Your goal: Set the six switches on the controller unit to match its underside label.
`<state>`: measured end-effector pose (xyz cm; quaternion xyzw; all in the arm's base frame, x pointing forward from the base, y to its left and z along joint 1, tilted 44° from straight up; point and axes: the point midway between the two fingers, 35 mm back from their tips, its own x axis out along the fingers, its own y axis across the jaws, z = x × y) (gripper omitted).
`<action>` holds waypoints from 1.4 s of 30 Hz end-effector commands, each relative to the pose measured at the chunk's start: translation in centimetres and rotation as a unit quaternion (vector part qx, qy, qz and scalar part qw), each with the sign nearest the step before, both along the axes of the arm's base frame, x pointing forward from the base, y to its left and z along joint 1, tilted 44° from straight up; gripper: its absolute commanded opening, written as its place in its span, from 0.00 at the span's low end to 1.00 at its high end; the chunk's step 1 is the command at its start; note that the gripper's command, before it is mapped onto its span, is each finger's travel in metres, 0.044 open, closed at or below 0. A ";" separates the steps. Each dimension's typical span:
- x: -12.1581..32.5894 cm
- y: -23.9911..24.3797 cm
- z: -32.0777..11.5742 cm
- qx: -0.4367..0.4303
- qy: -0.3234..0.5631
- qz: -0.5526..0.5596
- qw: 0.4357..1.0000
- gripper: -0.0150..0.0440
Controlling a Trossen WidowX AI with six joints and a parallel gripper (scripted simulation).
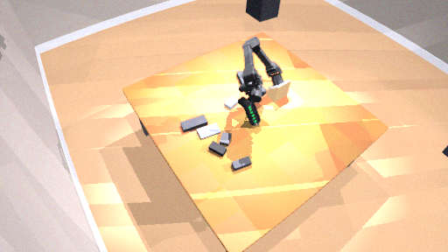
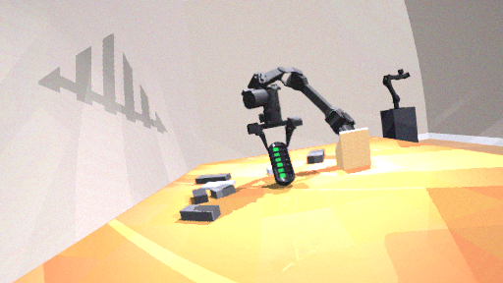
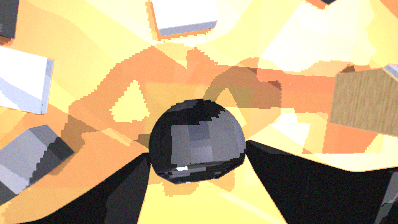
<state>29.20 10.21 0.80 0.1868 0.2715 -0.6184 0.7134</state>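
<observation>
The dark grey controller unit stands on end, a little tilted, its lower end at or just above the bench. Its switch face, with a column of green rocker ends, shows in the top and exterior views; the exact switch settings are too small to read. Its underside label is not visible in any view. My gripper is shut on the unit near its upper end, one finger on each side. The wrist view looks down on the unit's rounded end between the fingers.
A light wooden panel stands by the arm's base. A small white block lies close behind the unit. A long dark block, a white plate and several grey modules lie to the side.
</observation>
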 end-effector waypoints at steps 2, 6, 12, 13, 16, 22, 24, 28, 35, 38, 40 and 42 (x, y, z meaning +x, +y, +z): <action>0.0 0.5 -0.2 -0.005 -0.001 0.002 1.000 0.82; -0.1 0.8 -0.4 -0.008 -0.002 0.002 1.000 0.82; -0.2 1.2 -0.6 -0.012 -0.003 0.003 1.000 0.82; -0.2 1.2 -0.7 -0.013 -0.003 0.003 1.000 0.82; -0.2 1.4 -0.7 -0.015 -0.003 0.003 1.000 0.82; -0.3 1.7 -0.9 -0.019 -0.004 0.003 1.000 0.82; -0.3 1.9 -1.0 -0.021 -0.004 0.003 1.000 0.82; -0.4 2.1 -1.1 -0.024 -0.005 0.003 1.000 0.82; -0.5 2.4 -1.3 -0.029 -0.006 0.004 1.000 0.82; -0.5 2.6 -1.4 -0.030 -0.006 0.004 1.000 0.82; -0.6 2.8 -1.5 -0.032 -0.006 0.004 0.999 0.82; -0.6 2.9 -1.6 -0.033 -0.006 0.004 0.999 0.82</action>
